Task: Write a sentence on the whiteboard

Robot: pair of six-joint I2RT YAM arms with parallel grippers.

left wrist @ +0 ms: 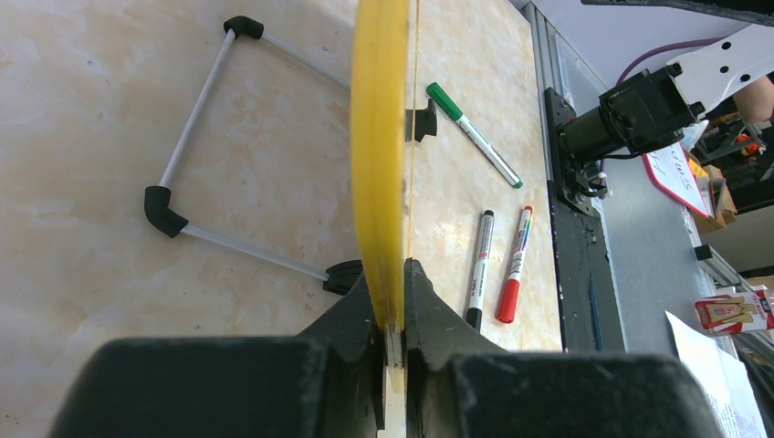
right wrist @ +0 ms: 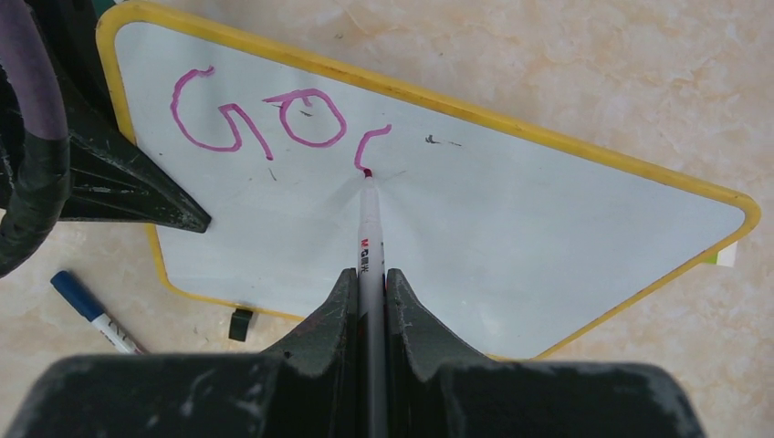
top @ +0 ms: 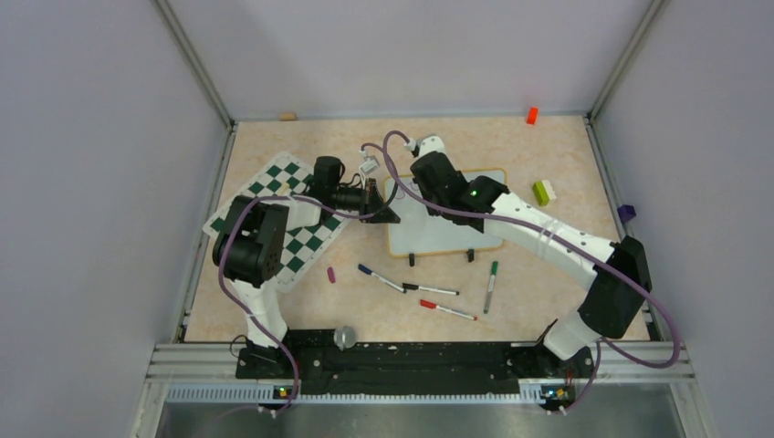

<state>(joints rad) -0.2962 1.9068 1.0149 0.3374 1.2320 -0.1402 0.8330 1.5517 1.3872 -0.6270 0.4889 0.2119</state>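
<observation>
the left gripper point(left wrist: 392, 274) clenches the one whiteboard point(top: 447, 233) mid-tabletop; the right gripper point(right wrist: 370, 274) grasps one marker point(right wrist: 368, 228), tip on the three-letter sentence point(right wrist: 265, 123); four loose markers point(top: 429, 289) lie by the near edge.

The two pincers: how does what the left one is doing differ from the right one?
The left pincer grips the whiteboard by its yellow frame, edge-on; the right pincer grips a thin marker. The left pincer sits at the board's edge, while the right pincer is over its white face, marker tip touching beside the pink letters. Both are black and shut on something.
</observation>
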